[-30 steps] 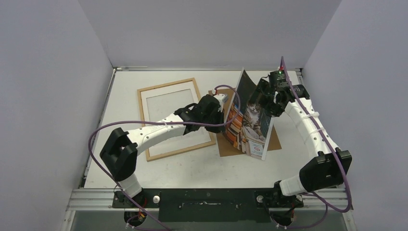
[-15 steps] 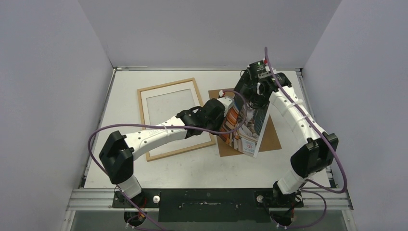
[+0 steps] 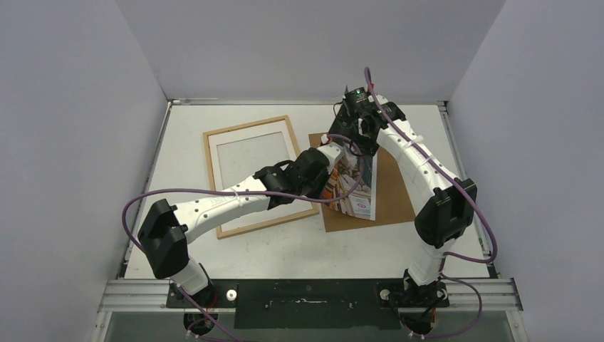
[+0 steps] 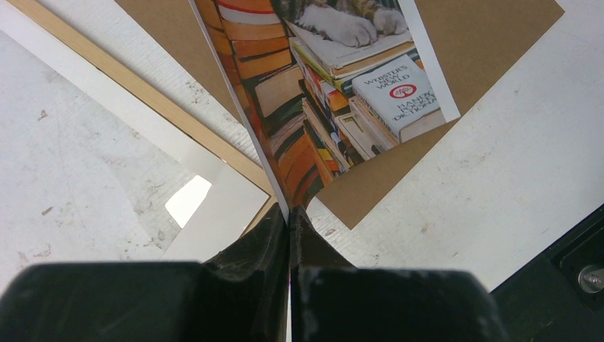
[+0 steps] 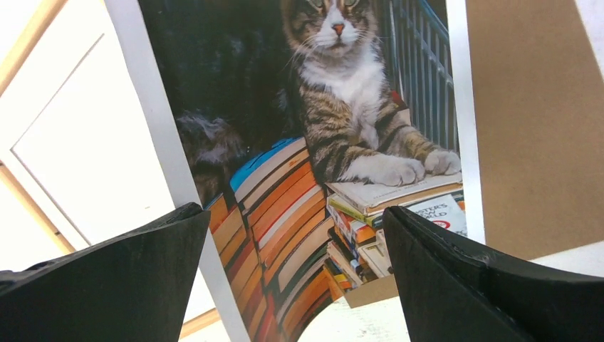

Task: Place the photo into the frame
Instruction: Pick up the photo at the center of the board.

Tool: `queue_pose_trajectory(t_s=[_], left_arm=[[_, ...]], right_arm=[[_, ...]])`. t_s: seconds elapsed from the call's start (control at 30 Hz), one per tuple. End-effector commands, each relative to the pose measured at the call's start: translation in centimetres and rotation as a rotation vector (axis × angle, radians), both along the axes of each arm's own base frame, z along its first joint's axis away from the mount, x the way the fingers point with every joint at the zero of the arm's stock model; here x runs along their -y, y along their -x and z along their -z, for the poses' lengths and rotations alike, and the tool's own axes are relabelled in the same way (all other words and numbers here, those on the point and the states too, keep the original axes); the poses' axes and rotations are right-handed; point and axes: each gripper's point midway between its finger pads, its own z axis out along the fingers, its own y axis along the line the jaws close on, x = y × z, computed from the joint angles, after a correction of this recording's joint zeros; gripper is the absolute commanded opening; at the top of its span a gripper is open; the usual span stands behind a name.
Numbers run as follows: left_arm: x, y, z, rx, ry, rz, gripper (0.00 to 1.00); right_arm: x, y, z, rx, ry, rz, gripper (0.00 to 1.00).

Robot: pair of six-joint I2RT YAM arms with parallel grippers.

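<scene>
left claw (image 4: pixel 290 219) pinches photo (image 4: pixel 322 107) edge | right claw (image 5: pixel 295 221) spread wide

We find the overhead view evenly and softly lit from above, the white surface (image 3: pixel 285 242) bright and carrying hardly any shadow. In the left wrist view a hard patch of glare sits inside the frame (image 4: pixel 153 107), and the left claw (image 4: pixel 290 221) is a dark blur along the bottom edge. In the right wrist view the photo (image 5: pixel 342 142) is sharp. The right claw (image 5: pixel 288 214) shows as two black, soft-edged shapes.
</scene>
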Motion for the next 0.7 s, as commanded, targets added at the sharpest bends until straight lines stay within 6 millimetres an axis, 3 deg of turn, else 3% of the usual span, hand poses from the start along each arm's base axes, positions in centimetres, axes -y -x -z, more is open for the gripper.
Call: queue_pose_trajectory(t_s=[0.0,0.1,0.23,0.5,0.67], left_arm=[[0.8,-0.6,-2.0,0.053,0.046,-0.001,0.0],[0.9,-0.7,-2.0,0.052,0.049,0.0,0.0],[1.1,-0.7,-2.0,0.053,0.048,0.008,0.0],[1.3,-0.7,-1.7,0.038,0.054,0.003,0.0],[1.7,-0.5,-1.8,0.025,0.08,0.005,0.0]], right_arm=[[-1.6,-1.1,-4.2,0.166,-0.116,-0.023,0.98],[-1.7,-1.0,-4.8,0.192,-0.136,-0.025,0.97],[-1.8,-1.1,-3.7,0.144,-0.112,-0.043,0.96],[-3.9,-1.7,-4.9,0.224,-0.214,-0.103,0.96],[-4.5,-1.8,-4.4,0.211,-0.224,-0.129,0.98]])
